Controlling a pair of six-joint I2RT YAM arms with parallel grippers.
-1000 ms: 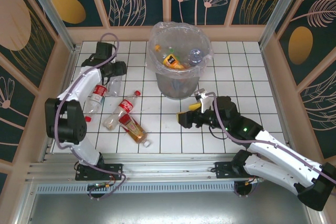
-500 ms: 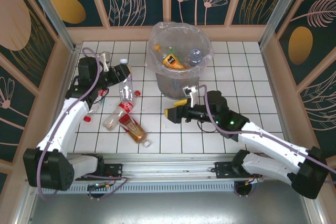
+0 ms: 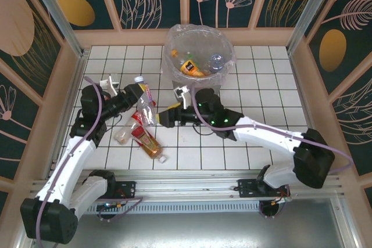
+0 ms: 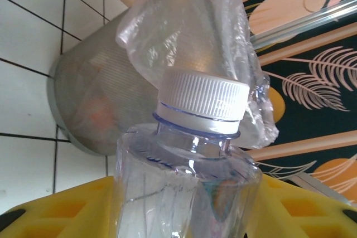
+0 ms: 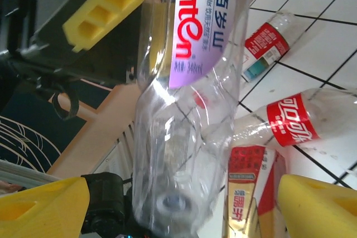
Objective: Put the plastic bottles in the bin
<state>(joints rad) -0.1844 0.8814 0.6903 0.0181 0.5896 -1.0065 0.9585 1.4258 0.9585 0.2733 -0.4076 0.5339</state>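
Two pincers: L one clenched on a bottle, R one spread wide, nothing gripped.
L pincer (image 3: pixel 135 94): left of the bin (image 3: pixel 167 47), near its base; yellow fingers (image 4: pixel 67 204) pinch the clear bottle (image 3: pixel 144 101) just below its neck, w/ the white cap (image 4: pixel 202 101) pointing toward the bin.
Clear bottle: off the floor, tilted, purple-pink label; not over the bin's rim yet, the grey wall & bag edge sit just beyond the cap in the L wrist view.
R pincer (image 3: pixel 168 116): in front of the bin, a bit left of it, reaching at the same bottle's base end; fingers stand either side of it in the R wrist view, apart from it. Looks like a hand-over or an assist, can't tell which.
Bin contents: orange-label bottle (image 3: pixel 190 68) & a clear one w/ blue cap (image 3: pixel 216 59) lie inside, plus more clear plastic too jumbled to count.
Floor, front-left of the bin: Coke-label bottle (image 5: pixel 290 121), small red-label bottle (image 5: pixel 266 45), brown tea bottle (image 3: pixel 148 143), close together, the tea one touching the Coke one.
Progress: prob. past halfway; several binned, one in the air, three to go.
Next, as I judge: carry the clear bottle over the rim & drop it, then clear the floor cluster.
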